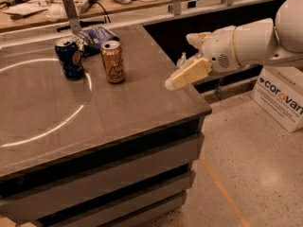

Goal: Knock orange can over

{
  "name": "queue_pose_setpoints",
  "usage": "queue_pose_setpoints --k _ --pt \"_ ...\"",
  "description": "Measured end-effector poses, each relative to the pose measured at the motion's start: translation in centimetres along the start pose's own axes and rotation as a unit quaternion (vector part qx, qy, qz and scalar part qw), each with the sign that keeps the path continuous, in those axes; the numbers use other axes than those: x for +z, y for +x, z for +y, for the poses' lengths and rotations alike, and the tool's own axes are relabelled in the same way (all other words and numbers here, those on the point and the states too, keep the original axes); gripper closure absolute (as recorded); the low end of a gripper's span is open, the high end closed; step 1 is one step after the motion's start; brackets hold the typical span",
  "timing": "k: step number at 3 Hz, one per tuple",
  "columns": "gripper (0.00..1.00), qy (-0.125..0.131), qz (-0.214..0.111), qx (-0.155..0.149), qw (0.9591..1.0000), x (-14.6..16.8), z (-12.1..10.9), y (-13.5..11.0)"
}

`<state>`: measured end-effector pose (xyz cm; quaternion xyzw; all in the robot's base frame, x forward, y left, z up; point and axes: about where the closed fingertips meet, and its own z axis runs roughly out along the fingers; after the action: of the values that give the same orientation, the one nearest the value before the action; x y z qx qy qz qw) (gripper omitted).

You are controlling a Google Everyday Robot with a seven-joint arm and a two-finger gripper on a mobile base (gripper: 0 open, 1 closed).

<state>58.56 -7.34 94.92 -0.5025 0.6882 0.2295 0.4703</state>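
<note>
Two drink cans stand upright on a wide grey-brown table [123,117], seen from above and in front. The orange can [113,61] has a gold-orange body, a dark emblem and a silver top. It stands toward the back of the tabletop, roughly midway across. Just to its left, close but not touching, stands a dark blue can [69,58]. A crumpled blue snack bag [96,35] lies behind the pair, near the table's back edge. A thin pale ring [52,129] curves across the left part of the tabletop and passes in front of the blue can.

A white robot arm [251,44] reaches in from the right side of the picture. Its gripper [187,74], a pale cream wedge, hangs in the air above the table's right edge, near the front right corner. It points left toward the cans but is well apart from the orange can, with bare tabletop between them. Whether the gripper is open or closed cannot be told from this angle. Nothing can be seen in its grasp.

Below the arm, a white cardboard box [281,98] with blue lettering sits on a speckled floor [255,174] marked with an orange line. A cluttered wooden bench [42,18] runs along the back.
</note>
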Motion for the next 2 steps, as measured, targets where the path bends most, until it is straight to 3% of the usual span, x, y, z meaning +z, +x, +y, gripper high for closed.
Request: queue_pose_setpoints --k 1,2 --pt "0.00 0.000 0.000 0.000 1.0000 0.0 0.0 0.0" --pt "0.00 0.009 0.005 0.013 0.9999 1.8 -0.3 1.7"
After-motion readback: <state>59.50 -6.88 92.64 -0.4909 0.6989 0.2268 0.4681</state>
